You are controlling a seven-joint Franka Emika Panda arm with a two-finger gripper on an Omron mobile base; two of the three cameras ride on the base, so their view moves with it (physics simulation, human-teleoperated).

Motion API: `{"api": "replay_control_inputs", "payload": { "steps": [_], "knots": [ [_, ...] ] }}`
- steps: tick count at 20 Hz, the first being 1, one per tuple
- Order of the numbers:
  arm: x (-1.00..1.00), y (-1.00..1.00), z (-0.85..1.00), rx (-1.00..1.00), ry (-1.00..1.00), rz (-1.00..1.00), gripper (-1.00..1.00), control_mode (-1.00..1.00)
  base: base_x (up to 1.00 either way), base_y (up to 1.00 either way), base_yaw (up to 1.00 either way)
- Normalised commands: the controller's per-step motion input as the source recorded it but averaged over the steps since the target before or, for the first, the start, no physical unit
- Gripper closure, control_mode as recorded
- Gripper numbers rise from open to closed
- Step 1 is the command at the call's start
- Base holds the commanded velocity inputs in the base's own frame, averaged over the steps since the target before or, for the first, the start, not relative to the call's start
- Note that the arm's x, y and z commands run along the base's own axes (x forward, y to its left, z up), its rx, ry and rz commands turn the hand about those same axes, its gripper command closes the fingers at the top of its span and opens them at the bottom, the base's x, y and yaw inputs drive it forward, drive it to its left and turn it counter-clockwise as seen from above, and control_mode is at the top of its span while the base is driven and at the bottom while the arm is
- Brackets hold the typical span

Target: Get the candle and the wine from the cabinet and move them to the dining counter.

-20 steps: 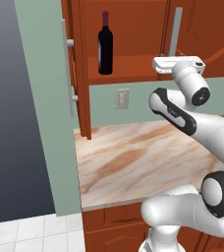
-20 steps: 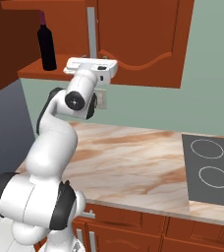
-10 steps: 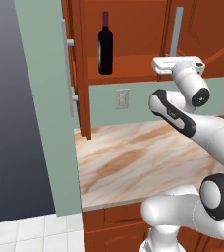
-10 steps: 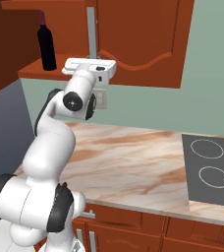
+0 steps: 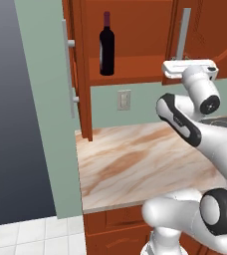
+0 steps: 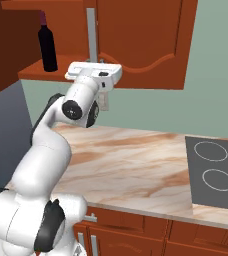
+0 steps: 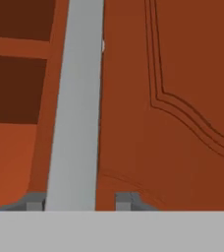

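wine (image 5: 106, 46): stands upright on the open shelf in the upper middle of the left base view, untouched.
candle: cannot make it out anywhere.
cabinet (image 6: 141, 45): left door swung open, right door slightly ajar, across the top of the frame.
handle (image 7: 77, 106): silver bar of the right door, running top to bottom left of centre in the hand view.
gripper (image 7: 79, 202): fingers set either side of the bar's lower end; cannot tell whether they pinch it.
counter (image 5: 135, 159): marble top below.
progress: early; by my reading nothing has been fetched, both items remain to be carried.
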Motion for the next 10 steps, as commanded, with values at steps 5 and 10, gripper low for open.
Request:
{"api": "replay_control_inputs", "payload": {
  "steps": [5, 10],
  "knots": [
    [-0.56, -0.65, 0.22, 0.00, 0.01, -0.30, 1.00, -1.00, 0.00, 0.00, 0.00],
    [-0.62, -0.80, 0.19, 0.00, 0.03, -0.32, 1.00, -1.00, 0.00, 0.00, 0.00]
  ]
}}
